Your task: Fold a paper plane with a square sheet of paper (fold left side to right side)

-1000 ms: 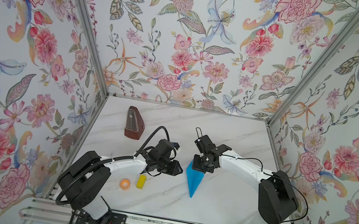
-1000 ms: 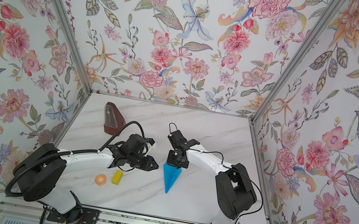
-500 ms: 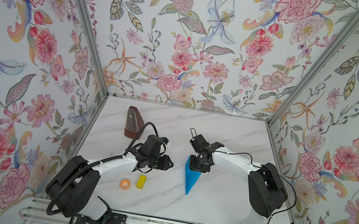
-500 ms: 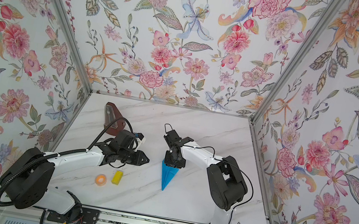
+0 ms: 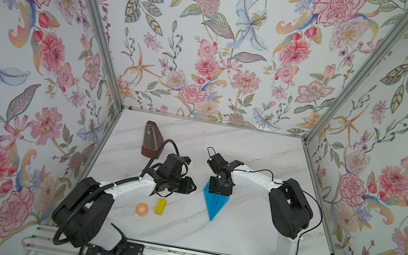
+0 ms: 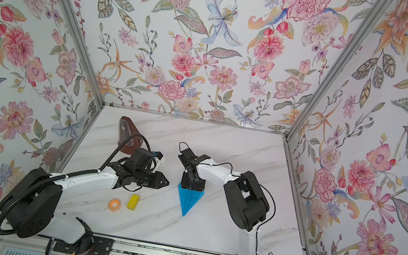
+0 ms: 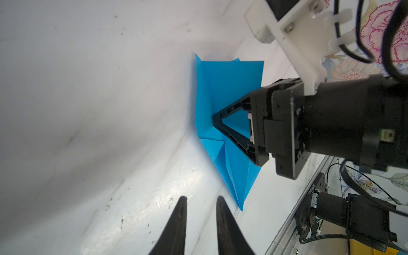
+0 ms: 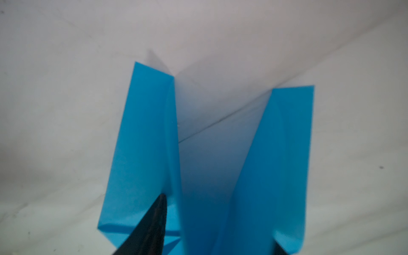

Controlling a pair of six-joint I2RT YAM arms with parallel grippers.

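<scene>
In both top views the paper plane (image 5: 214,205) (image 6: 188,202) is lying on the bench (image 5: 235,233), nose pointing toward the arm bases and wide tail directly under the right pincer (image 5: 218,190). The left pincer (image 5: 191,187) is hovering near, not touching it. In the left wrist view its jaws are showing a narrow gap and holding nothing. In the right wrist view the right pincer (image 8: 220,220) is standing open, fingers spread over the two raised wings.

I see the desk (image 5: 249,153) (image 6: 235,150) brightly, evenly lit in both top views. Around the paper plane (image 8: 136,143) my right wrist view blurs; a soft grey shadow lies just beside it.
</scene>
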